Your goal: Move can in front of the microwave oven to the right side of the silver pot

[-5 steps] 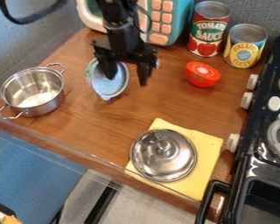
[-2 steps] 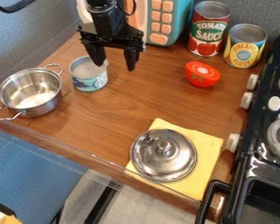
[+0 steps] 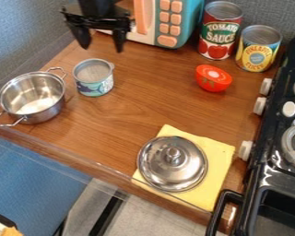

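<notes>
The claw (image 3: 103, 50) is spread wide, its two fingers (image 3: 120, 41) well separated, with open air between them. It hangs in the upper left of the frame, fingertips pointing down, raised over the desk (image 3: 144, 108) and apart from the can (image 3: 96, 86). The black arm (image 3: 96, 6) drops in from the top edge. The can stands upright left of the frame's centre, just right of the silver pot (image 3: 44, 109).

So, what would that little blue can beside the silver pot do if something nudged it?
The can stands upright and looks squat, so a low nudge would probably slide it rather than tip it. Its round side suggests it could roll if knocked over.
</notes>
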### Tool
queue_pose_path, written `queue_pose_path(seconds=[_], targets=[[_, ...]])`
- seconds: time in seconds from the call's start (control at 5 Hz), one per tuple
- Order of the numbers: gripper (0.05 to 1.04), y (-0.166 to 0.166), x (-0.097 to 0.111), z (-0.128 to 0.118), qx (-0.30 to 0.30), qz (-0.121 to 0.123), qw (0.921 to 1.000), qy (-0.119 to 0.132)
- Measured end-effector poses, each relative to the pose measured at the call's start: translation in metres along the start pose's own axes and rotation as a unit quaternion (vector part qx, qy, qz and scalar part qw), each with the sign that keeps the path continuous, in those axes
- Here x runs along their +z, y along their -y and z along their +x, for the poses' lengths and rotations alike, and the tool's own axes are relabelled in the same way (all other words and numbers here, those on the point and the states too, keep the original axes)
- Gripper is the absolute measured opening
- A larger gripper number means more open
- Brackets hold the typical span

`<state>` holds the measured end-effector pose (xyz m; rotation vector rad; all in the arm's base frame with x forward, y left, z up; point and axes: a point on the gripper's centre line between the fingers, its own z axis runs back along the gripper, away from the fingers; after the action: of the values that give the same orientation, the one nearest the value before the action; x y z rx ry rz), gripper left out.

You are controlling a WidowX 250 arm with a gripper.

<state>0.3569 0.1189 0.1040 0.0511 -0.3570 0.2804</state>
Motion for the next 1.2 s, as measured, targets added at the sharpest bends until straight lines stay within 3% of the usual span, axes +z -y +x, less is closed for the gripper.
queue_pose_path(seconds=[0.2,0.6,0.8,1.0,1.2], targets=[[1.001,-0.031,-0.017,0.012,0.058,0.022,0.9979,-0.016],[1.001,-0.047,-0.055,0.033,0.106,0.038,0.9923,-0.052],[1.001,-0.042,-0.072,0.037,0.127,0.043,0.9883,-0.072],[1.003,-0.016,-0.092,0.034,0.132,0.028,0.9858,-0.100],[1.001,0.007,-0.092,0.021,0.120,0.018,0.9858,-0.116]])
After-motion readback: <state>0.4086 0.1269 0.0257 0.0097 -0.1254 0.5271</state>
